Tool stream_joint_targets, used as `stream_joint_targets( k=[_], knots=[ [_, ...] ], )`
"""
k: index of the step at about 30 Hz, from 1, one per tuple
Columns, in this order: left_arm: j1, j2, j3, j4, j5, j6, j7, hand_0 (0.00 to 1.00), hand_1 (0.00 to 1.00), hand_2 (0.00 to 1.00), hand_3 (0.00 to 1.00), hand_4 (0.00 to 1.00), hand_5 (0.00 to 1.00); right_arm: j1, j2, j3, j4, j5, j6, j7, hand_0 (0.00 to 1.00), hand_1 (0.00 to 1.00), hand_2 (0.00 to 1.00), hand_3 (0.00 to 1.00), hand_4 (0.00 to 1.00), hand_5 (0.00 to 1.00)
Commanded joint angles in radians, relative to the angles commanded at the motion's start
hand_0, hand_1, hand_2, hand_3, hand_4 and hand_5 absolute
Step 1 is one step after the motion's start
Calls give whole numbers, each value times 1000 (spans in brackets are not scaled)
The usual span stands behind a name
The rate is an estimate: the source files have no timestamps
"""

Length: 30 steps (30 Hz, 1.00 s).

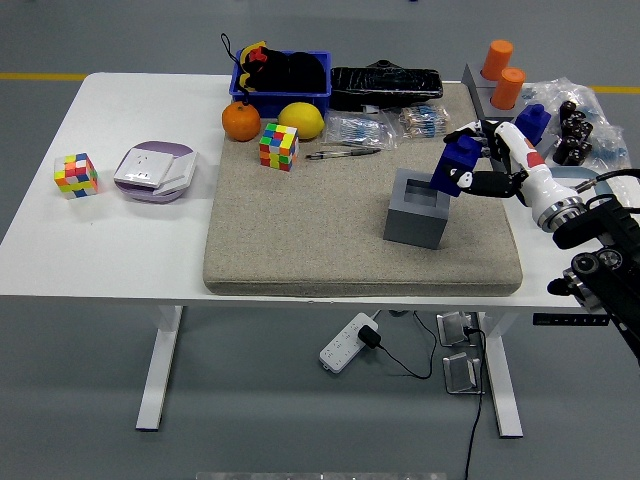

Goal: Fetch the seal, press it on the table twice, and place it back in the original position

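The blue seal (pixel 455 164) hangs in the air, tilted, just above the right rim of the grey box holder (pixel 417 208) on the beige mat (pixel 300 230). My right hand (pixel 478 160) is shut on the seal, its white and black fingers wrapped round the seal's right side. The holder's square recess shows dark and open on top. My left arm does not appear in the head view.
A second blue seal (pixel 533 119) sits in a grey holder by two orange cylinders (pixel 504 72) at the back right. Bagged parts (pixel 590 135) lie right of my hand. Pen (pixel 340 153), Rubik's cube (pixel 279 147), lemon, orange and blue bin stand at the mat's back.
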Motion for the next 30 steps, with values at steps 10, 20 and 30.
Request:
stream_joint_targets(
  k=[10,20,30],
  knots=[
    [-5,5,7,-1,0,0,0,825,795,763,815,746,306,48,23,-53,-57,22,1,7,590,443,439,481,619,2],
    [-8,9,12,-2,1,0,-1,825,795,762,815,746,306,79,33,-110,-111,53,2,17,590,443,439,482,620,2],
    [-9,10,19,-3,1,-1,-1,825,796,762,815,747,307,97,44,-144,-135,67,5,21,590,443,439,481,621,2]
  ],
)
